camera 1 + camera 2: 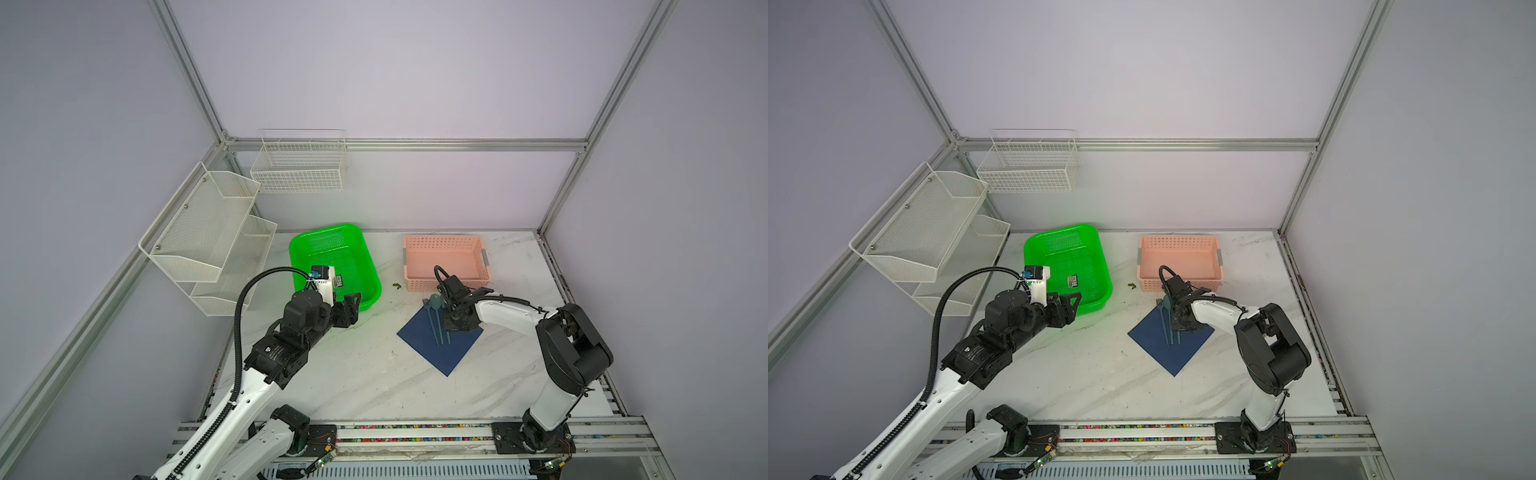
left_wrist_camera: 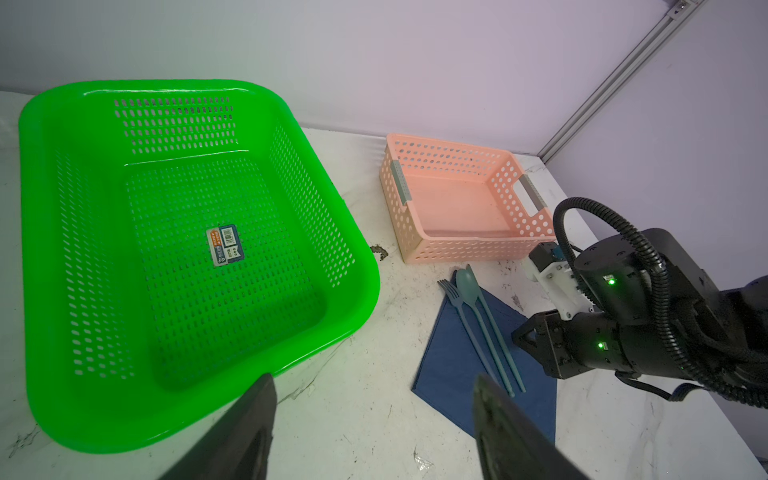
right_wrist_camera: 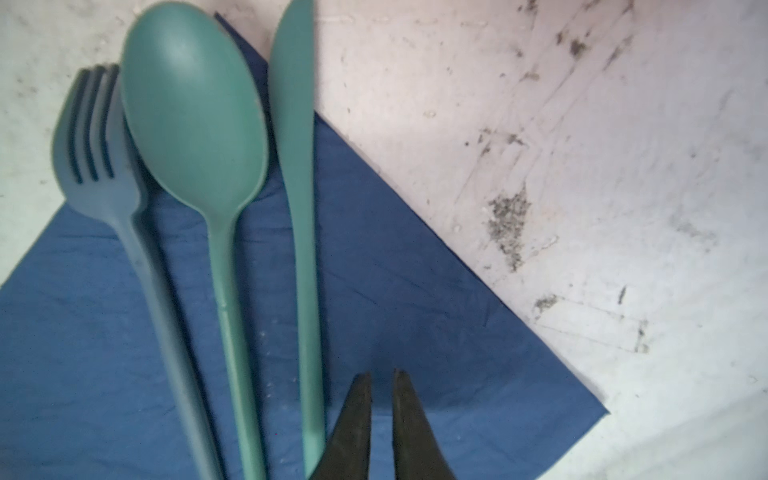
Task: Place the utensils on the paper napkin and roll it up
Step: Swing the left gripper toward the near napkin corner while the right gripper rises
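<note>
Napkin (image 1: 440,343) right of tabletop centre, in front of pink basket; fork (image 3: 124,232), spoon (image 3: 195,112), knife (image 3: 297,166) side by side on it, heads overhanging its far corner. Right gripper (image 3: 380,374) beside knife handle, jaws nearly together, empty. Left gripper (image 2: 374,376) wide apart, empty. Risk: right gripper could nudge knife askew, bunch thin paper, leaving roll loose.
</note>
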Controlling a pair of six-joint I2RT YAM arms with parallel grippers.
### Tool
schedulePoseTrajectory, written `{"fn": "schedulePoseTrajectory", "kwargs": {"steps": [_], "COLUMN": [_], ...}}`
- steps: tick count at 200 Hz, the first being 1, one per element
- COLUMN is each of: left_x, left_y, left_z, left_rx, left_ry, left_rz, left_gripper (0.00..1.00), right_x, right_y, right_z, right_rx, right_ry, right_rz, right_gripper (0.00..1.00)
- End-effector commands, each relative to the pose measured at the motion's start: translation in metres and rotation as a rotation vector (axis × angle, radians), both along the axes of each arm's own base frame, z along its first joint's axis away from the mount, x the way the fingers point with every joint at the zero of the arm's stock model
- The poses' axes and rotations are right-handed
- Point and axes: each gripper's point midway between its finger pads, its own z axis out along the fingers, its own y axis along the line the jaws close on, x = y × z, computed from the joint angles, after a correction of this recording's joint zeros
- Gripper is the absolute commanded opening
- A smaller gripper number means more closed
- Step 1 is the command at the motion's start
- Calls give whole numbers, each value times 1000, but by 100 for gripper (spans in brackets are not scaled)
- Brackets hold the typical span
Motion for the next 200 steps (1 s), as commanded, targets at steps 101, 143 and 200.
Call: {"fn": "schedulePoseTrajectory", "kwargs": {"steps": [101,143,200], "left_x": [5,0,-29], "left_y": [-11,-31,-111], "left_z": [8,8,-8], "left_rx": [24,75,247], "left_ry": [-50,-62,-87], "left_rz": [-33,-106,-393], "left_gripper": [73,73,73], "right_x": [-15,-12,3], "right_y": [16,9,-1], "right_z": [-7,20,82], "right_rx": [32,15,37], "right_ry": [26,-26,-184], "right_rz": [38,21,-44], "right_gripper": [15,15,18]}}
